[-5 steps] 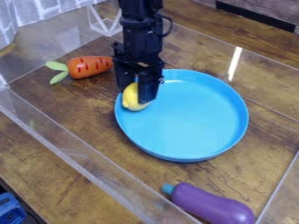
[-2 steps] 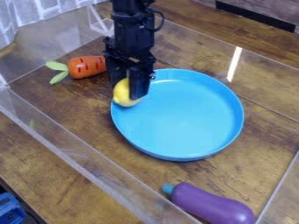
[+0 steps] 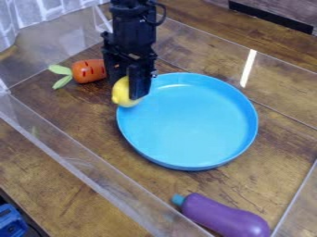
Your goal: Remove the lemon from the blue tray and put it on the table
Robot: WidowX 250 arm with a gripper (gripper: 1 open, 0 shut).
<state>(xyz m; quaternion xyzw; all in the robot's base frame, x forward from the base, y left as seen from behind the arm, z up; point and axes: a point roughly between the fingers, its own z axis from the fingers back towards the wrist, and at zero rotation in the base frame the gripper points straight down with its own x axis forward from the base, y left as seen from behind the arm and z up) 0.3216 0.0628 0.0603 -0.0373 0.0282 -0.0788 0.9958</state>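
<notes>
The lemon (image 3: 121, 93) is a small yellow oval held between the black fingers of my gripper (image 3: 128, 91), which is shut on it and points straight down. It hangs at the left rim of the blue tray (image 3: 198, 130), a large round dish on the dark wooden table (image 3: 74, 148). The lemon is half hidden by the right finger. The arm rises from the gripper toward the top of the view.
An orange carrot (image 3: 87, 70) with green leaves lies just left of the gripper. A purple eggplant (image 3: 225, 218) rests near the front right. Clear acrylic walls (image 3: 50, 130) edge the table on the left and front.
The gripper has carried the lemon left and slightly up, from inside the tray's left part to its left rim. The tray appears to have shifted a little to the left.
</notes>
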